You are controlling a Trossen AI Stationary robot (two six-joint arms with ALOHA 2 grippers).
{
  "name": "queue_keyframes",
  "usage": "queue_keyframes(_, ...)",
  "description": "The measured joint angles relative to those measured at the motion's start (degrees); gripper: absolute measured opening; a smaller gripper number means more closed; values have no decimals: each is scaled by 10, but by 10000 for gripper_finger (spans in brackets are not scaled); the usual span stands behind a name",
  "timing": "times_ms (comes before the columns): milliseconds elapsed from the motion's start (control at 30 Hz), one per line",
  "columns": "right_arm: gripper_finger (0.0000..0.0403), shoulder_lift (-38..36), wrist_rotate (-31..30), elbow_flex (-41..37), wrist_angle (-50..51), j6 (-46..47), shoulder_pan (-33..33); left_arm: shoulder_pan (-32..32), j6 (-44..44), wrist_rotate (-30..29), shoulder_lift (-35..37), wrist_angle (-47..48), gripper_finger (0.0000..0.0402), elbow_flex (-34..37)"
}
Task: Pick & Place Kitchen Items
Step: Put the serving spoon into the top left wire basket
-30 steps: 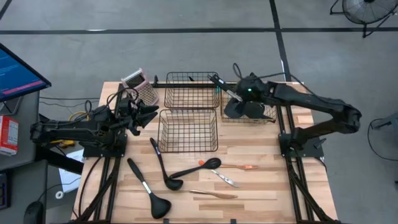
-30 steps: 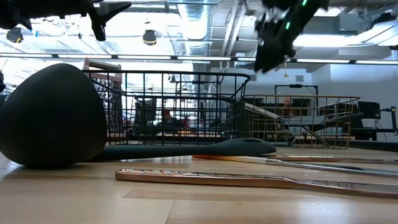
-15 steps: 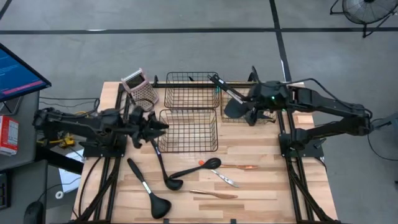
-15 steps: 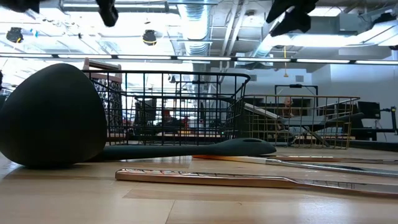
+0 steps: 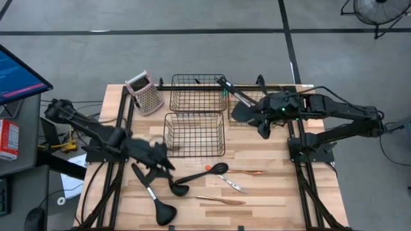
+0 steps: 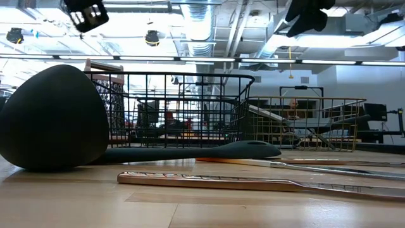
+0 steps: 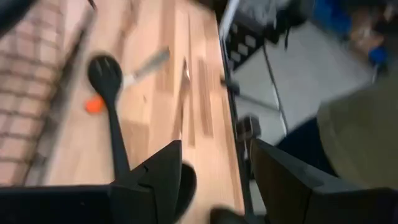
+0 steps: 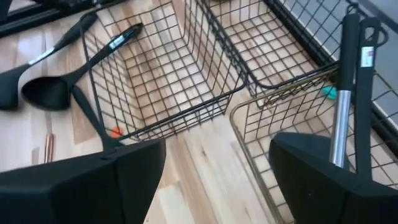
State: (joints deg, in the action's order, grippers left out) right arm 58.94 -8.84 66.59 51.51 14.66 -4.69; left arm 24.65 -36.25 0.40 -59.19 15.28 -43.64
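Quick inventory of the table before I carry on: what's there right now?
Black ladles: two, front left.
Black spoon: one, front centre.
Slim metal pieces: three, copper, silver, orange-tipped, front centre.
Black wire baskets: two, empty, centre back.
Gold wire basket: one, back right.
Black turner: inside gold basket, count unclear.
Grater: one, pink-topped, back left.
Left claw: open, over ladle handles.
Right claw: open, over gold basket.
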Motion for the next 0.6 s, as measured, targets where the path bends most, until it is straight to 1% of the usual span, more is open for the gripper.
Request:
queue_keyframes(133,286,3,0,0,7,0,15,42,0,0,-56,0,175,0)
queue_keyframes(233,286,3,0,0,8,0,26,59,3,0,-100,-1,175,0)
queue_keyframes(433,286,3,0,0,22,0,48,65,15,-3,-169,-23,175,0)
queue_keyframes(600,286,3,0,0,50,4,64,65,30,-4,-214,-84,176,0)
